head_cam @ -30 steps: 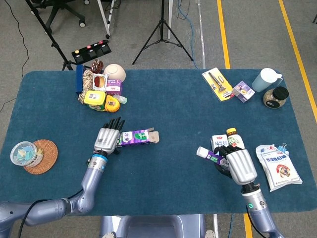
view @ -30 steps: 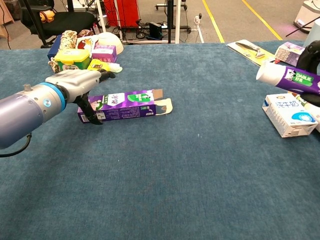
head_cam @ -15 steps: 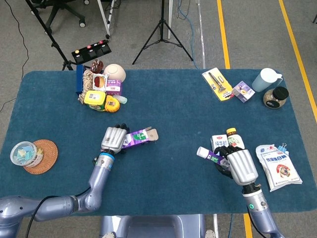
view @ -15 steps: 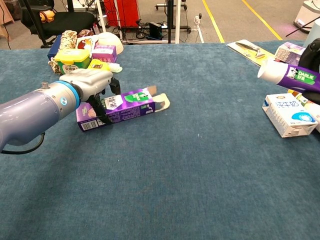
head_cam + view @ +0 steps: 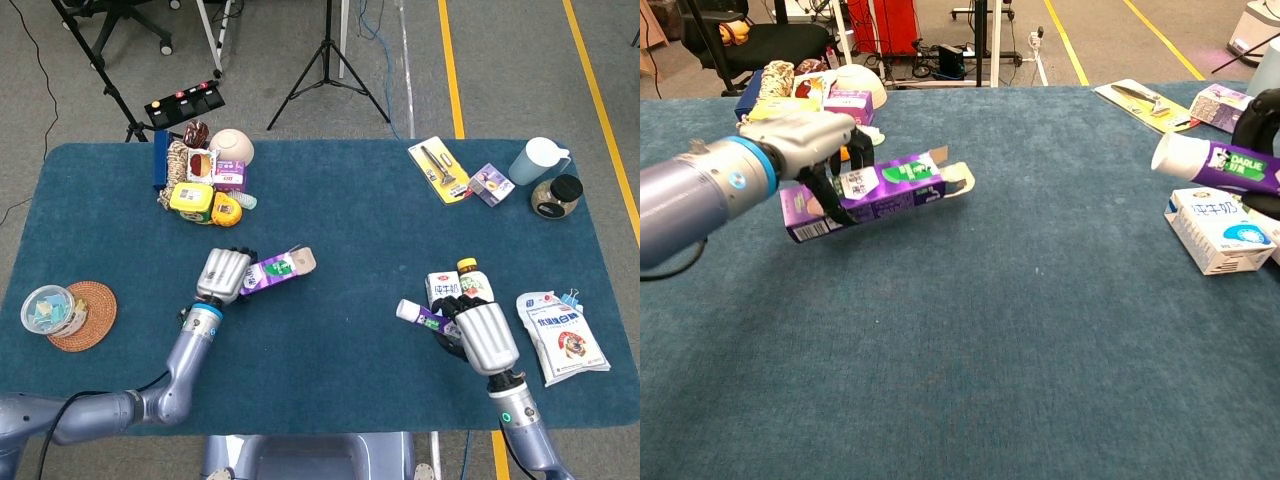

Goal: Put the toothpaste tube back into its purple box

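Left robot hand (image 5: 820, 150) grips the purple box (image 5: 875, 190) near its closed end, lifted off the table (image 5: 990, 330), open flap end tilted up toward the centre, presumably to present the mouth for loading. Right robot hand (image 5: 480, 335) holds the toothpaste tube (image 5: 1220, 163), cap pointing left toward the box. The two are well apart; bare table lies between them. A milk carton (image 5: 1220, 230) sits just under the tube.

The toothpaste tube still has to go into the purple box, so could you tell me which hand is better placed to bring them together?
Probably the right hand: it holds the toothpaste tube, while the left hand holds the purple box.
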You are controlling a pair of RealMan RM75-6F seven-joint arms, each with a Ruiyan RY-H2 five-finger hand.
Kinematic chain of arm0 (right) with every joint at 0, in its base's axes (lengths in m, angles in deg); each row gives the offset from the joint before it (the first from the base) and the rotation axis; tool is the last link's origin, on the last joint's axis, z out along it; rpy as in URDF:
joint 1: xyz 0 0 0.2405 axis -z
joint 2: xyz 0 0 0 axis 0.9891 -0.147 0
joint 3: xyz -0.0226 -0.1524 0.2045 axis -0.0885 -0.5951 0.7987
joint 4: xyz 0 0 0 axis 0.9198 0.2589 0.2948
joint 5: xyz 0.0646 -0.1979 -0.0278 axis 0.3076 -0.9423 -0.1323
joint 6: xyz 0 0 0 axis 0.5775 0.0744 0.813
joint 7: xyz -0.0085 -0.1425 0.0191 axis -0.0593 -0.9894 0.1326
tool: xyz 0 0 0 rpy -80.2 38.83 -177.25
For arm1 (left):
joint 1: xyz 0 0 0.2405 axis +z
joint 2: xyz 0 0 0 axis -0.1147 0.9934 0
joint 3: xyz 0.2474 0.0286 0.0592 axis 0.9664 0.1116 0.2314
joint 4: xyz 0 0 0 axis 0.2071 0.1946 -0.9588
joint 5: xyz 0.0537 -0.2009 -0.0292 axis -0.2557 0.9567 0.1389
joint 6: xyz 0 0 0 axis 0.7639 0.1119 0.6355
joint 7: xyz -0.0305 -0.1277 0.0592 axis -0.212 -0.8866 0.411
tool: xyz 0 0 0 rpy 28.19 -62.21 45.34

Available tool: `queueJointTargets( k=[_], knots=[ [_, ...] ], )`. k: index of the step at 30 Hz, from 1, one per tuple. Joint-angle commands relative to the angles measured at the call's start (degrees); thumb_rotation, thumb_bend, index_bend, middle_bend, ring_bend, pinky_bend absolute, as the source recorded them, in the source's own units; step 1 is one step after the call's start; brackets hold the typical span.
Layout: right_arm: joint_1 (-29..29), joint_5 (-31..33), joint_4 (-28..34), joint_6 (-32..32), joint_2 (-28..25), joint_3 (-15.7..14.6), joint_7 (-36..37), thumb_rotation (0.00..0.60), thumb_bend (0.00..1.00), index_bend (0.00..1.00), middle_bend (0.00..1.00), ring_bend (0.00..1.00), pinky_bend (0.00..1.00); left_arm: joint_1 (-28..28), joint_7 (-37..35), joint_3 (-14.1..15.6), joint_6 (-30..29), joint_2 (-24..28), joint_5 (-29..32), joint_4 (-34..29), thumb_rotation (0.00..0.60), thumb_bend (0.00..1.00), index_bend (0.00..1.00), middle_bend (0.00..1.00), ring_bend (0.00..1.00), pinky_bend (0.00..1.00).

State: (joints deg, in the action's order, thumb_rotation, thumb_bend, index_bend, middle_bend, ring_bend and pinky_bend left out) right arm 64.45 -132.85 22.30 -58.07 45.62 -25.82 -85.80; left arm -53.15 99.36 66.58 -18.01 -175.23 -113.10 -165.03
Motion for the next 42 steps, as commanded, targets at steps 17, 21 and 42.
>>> queueJointTargets(
  k=[17,21,42],
  knots=[
    [-6.43,-0.49,12.29,10.79,-5.96,2.47,-17.82,0.600,0.69,0.56,0.62,0.60,0.71,0.36,-14.64,6.74,6.05,20.63,-26.20,-12.15,0.600,0.20,0.45,0.38,0.37,0.58],
    [-7.60,1.19,16.29,12.95,-7.66,3.75,-21.84,0.600,0.70,0.56,0.62,0.60,0.71,-0.15,-15.48,7.36,6.38,21.82,-29.00,-13.36,0.600,0.20,0.44,0.38,0.37,0.58],
    [-8.02,6.01,20.62,14.91,-11.46,3.54,-27.70,0.600,0.71,0.56,0.64,0.61,0.71,-4.04,-35.48,10.85,1.83,19.41,-49.21,-3.23,0.600,0.20,0.46,0.38,0.37,0.59]
  ],
)
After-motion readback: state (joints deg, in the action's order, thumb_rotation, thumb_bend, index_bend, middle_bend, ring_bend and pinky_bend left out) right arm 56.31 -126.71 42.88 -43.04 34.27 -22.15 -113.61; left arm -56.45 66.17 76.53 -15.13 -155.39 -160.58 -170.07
